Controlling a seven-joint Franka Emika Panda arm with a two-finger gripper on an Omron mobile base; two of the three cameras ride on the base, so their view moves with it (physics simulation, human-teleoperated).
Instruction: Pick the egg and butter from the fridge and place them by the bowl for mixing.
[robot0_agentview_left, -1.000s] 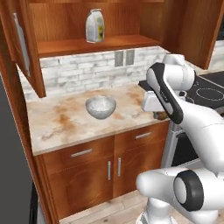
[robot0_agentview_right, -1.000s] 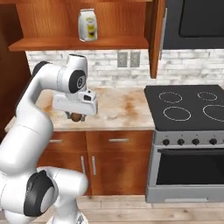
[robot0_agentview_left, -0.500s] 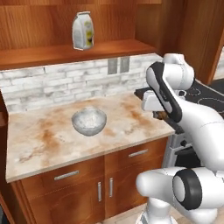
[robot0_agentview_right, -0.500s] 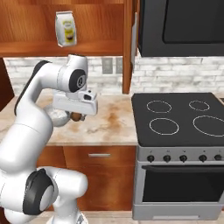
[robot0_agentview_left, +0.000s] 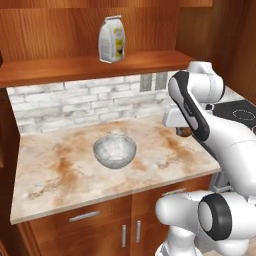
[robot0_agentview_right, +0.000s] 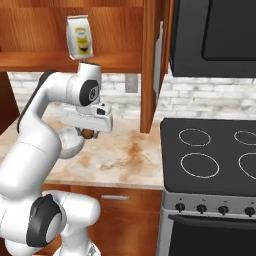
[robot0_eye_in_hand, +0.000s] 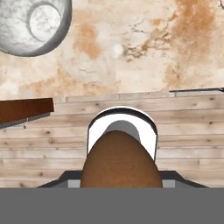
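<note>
Presently the gripper (robot0_agentview_right: 88, 134) hangs above the floor in front of the counter, jaws partly apart and clamped on the brown egg (robot0_eye_in_hand: 120, 164), right of the bowl (robot0_agentview_left: 115, 151).

text: none legible | paper bag (robot0_agentview_left: 111, 39) on shelf: yellow label, print too blurred to read

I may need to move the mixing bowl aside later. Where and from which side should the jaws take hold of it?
Grip the bowl by its rim, coming straight down from above, one jaw inside and one outside. It stands upright and open on the counter, its rounded wall looks wide for the jaws, and the thin rim is the handiest edge.
</note>
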